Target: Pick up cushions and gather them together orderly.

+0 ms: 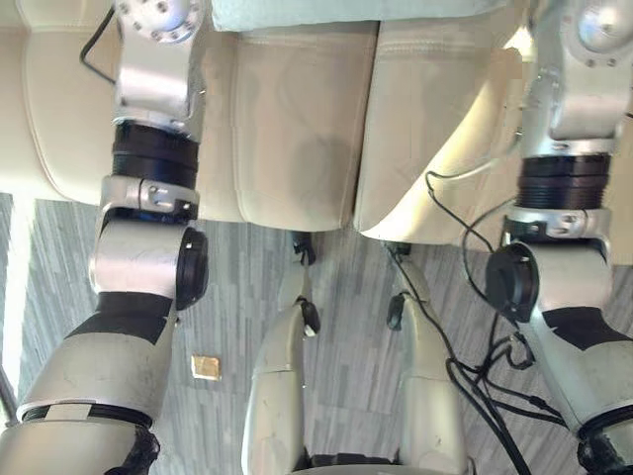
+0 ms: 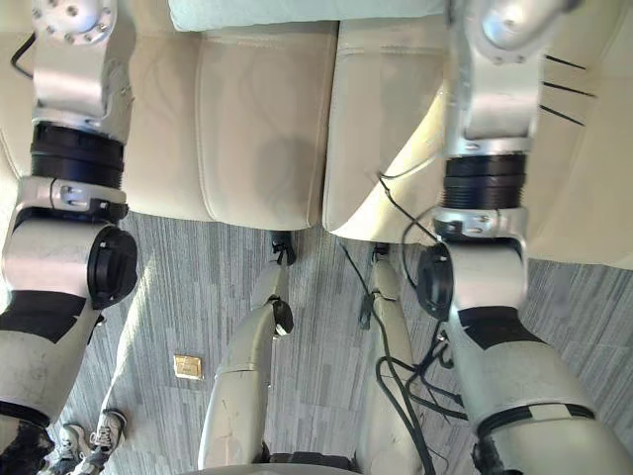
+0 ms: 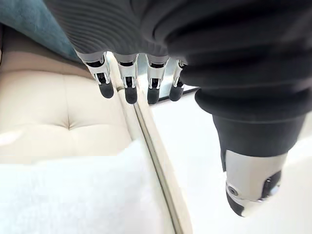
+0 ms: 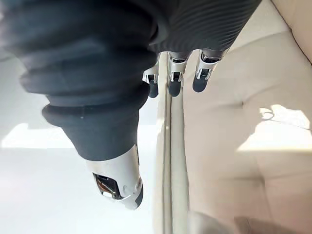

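Over the sofa (image 1: 287, 129), left robot hand (image 3: 127, 82) and right robot hand (image 4: 174, 80) are hanging open, empty; straight fingers risk shoving the teal cushion (image 1: 346, 10) away.

Sofa (image 1: 297, 119) cream; cushion (image 1: 297, 12) pale teal; floor (image 1: 237, 287) grey w/ fine streaky stripes; sm square (image 1: 206, 367) gold-tan

Left hand (image 3: 146, 29): fingers (image 3: 127, 80) straight in a row, dark tips free, touching nothing. Thumb (image 3: 251, 180) spread well apart from them, also free. Past the fingertips: cream tufted sofa (image 3: 53, 112), with its piped edge running diagonally. Teal cushion (image 3: 29, 24) lies on the sofa at the corner beside the fingers. White fuzzy fabric (image 3: 73, 195) is nearer the camera, lying over the sofa.
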Motion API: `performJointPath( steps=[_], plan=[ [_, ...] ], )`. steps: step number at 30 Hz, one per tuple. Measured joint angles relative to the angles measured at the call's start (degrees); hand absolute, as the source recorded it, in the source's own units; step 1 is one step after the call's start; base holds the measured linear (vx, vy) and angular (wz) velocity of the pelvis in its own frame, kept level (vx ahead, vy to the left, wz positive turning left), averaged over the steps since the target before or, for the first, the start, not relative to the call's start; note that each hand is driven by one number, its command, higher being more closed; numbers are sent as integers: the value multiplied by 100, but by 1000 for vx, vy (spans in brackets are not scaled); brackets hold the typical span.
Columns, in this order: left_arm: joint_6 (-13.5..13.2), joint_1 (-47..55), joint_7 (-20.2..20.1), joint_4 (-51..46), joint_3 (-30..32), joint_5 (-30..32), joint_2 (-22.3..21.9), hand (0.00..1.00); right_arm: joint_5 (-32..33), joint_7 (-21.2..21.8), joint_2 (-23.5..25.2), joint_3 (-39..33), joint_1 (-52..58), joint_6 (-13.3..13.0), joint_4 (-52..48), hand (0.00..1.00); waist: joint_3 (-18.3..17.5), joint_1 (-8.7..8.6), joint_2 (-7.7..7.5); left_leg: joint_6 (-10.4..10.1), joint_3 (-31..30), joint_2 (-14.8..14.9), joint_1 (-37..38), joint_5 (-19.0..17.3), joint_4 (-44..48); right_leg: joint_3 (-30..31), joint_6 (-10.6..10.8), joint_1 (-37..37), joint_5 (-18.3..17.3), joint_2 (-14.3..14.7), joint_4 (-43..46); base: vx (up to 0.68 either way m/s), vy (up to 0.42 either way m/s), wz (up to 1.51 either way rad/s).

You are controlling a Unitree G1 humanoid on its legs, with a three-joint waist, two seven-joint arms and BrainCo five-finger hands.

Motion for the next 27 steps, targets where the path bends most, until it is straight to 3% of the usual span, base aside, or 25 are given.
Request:
performJointPath(
  steps=[3,6,9,12,16,19,21,27],
  plan=[
    [-159,780,-214,-314,161,-473,379,0,750,672,-260,47,942,-157,-89,0,-177,-3,-163,-47,281,189,246,-120,1,29,-24,263,-67,118,-183,-75,-100,-18],
    [-326,1700,-510,-822,212,-836,390,0,1161,1268,-477,280,1867,-200,-355,0,-176,-51,-166,-39,321,293,454,-125,76,-28,-41,536,-99,187,-198,-43,-102,-2],
    [-411,3350,-718,-1568,229,-997,-170,0,1171,1758,-330,771,3317,-224,-862,0,-179,-115,-171,-56,318,285,911,-264,81,-47,-66,995,-249,193,-175,0,-75,4],
    [-412,5196,-1066,-1896,-126,-1003,-1150,0,1051,2115,428,949,4937,-198,-1006,0,-314,-134,-227,-88,295,261,1486,-455,82,-115,-66,1541,-560,143,-51,95,-63,12],
    [-295,6964,-1693,-1835,-695,-825,-1887,0,383,2537,1102,1164,6467,-85,-963,0,-538,-120,-363,-173,259,168,2173,-647,40,-171,-62,2135,-953,52,193,172,-42,16],
    [-217,7790,-2063,-1255,-896,-400,-2066,0,-257,2756,1419,1251,7259,-89,-547,0,-1031,-118,-382,-202,241,82,2753,-699,-202,-207,-16,2609,-1186,-1,223,143,-13,10],
    [-193,8019,-2201,-275,-861,-119,-2085,0,-584,2850,1470,1259,7491,-81,497,0,-1482,-140,-360,-231,141,44,3211,-723,-392,-312,29,3126,-1257,9,9,179,-9,16],
    [71,8302,-2552,1463,-734,586,-1915,0,-965,3099,1439,1230,7687,123,2325,0,-1865,-222,-310,-269,48,-82,4103,-806,-698,-346,127,4102,-1256,1,-480,102,33,5]
  ],
)
